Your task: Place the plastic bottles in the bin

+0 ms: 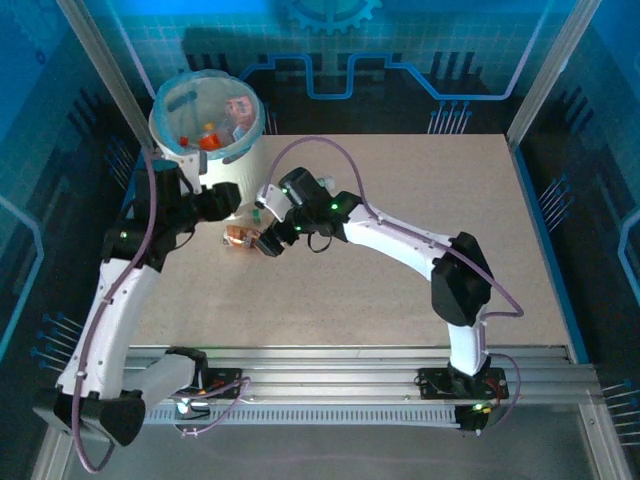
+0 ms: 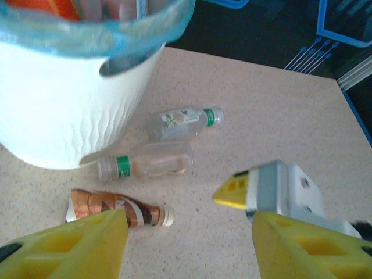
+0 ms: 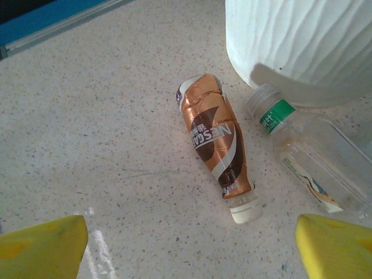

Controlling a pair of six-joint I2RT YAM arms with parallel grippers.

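Fingers of my right gripper stand wide apart and empty above the table, framing a brown bottle that lies on its side just ahead, cap towards me. My left gripper hovers close by, its jaws about half apart with nothing between them; one right finger shows just beside its own.

A clear bottle with a green band lies next to the brown one, its neck close against the foot of the bin. Beyond it lies a small bottle with a green band. The bin stands at the table's far left corner, coloured bottles inside it.

My worries from here: the brown bottle is round and slick, so if one finger lands first it may roll off towards the clear one. Both grippers crowd the same patch, so a careless reach could knock them together. Any sweep to the far left risks clipping the bin wall.
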